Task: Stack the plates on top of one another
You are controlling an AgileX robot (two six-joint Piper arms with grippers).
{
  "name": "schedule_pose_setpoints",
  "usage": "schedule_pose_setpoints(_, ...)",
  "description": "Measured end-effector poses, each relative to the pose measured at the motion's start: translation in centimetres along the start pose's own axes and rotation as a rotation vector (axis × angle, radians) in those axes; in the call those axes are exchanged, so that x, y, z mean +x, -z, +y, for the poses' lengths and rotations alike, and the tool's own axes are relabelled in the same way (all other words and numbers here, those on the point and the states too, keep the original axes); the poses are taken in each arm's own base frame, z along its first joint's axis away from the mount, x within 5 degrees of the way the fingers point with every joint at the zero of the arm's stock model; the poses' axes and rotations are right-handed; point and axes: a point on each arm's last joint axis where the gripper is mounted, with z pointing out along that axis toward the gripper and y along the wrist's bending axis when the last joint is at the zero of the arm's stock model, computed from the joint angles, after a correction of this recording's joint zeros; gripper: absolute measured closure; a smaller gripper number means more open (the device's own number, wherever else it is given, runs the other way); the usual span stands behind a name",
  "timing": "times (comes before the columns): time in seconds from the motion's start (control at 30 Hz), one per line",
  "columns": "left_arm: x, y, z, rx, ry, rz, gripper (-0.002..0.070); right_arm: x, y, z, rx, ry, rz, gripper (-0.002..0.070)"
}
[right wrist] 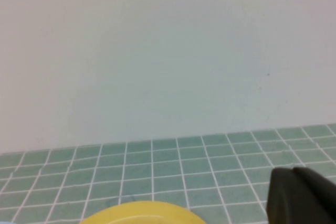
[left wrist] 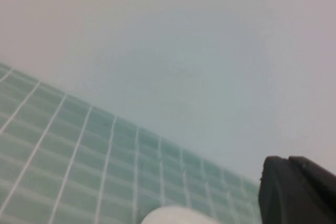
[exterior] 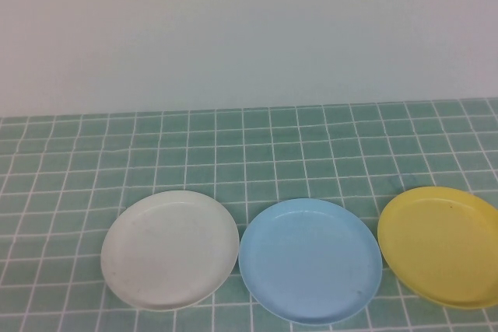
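White plate [exterior: 170, 249], blue plate [exterior: 310, 260], yellow plate [exterior: 441, 246] lie flat abreast; left pincer [left wrist: 297, 191], right pincer [right wrist: 301, 194] indeterminate.

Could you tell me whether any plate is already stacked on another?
No, the white plate, blue plate and yellow plate lie side by side on the tiles.

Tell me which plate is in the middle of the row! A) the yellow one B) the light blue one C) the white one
B: in the high view the light blue plate lies between the white plate and the yellow plate. None are stacked yet. Each wrist view shows only a dark bit of its own hand, the left hand and the right hand.
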Motion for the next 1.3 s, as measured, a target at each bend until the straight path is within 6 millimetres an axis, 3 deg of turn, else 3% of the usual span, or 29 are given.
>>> schedule_pose_setpoints(0.23, -4.9, 0.9, -2.5, 0.07, -0.02, -0.119, 0.0675, -0.2, 0.1, 0.0, 0.002, 0.029, 0.01, 0.0678)
schedule_pose_setpoints(0.43, -7.4, 1.2, -3.8, 0.082, -0.22, -0.154, 0.0675, -1.9, 0.3, 0.1, 0.005, 0.08, -0.039, 0.0678)
schedule_pose_setpoints(0.57, -7.6, 1.2, -3.7, 0.064, -0.381, -0.177, 0.0675, -2.5, 0.4, 0.1, 0.005, 0.086, -0.057, 0.0678)
schedule_pose_setpoints(0.87, -6.8, 0.8, -3.7, 0.077, -0.319, -0.088, 0.0675, -2.9, 0.5, 0.2, 0.007, 0.09, -0.054, 0.0678)
schedule_pose_setpoints(1.17, -4.8, -2.3, -3.2, 0.047, -0.211, 0.19, 0.0675, -5.1, 0.8, 0.3, 0.017, 0.134, -0.002, 0.0678)
schedule_pose_setpoints(1.3, -4.9, -3.5, -3.3, 0.035, -0.217, 0.243, 0.0675, -5.7, 0.3, 0.3, 0.019, 0.138, 0.035, 0.0678)
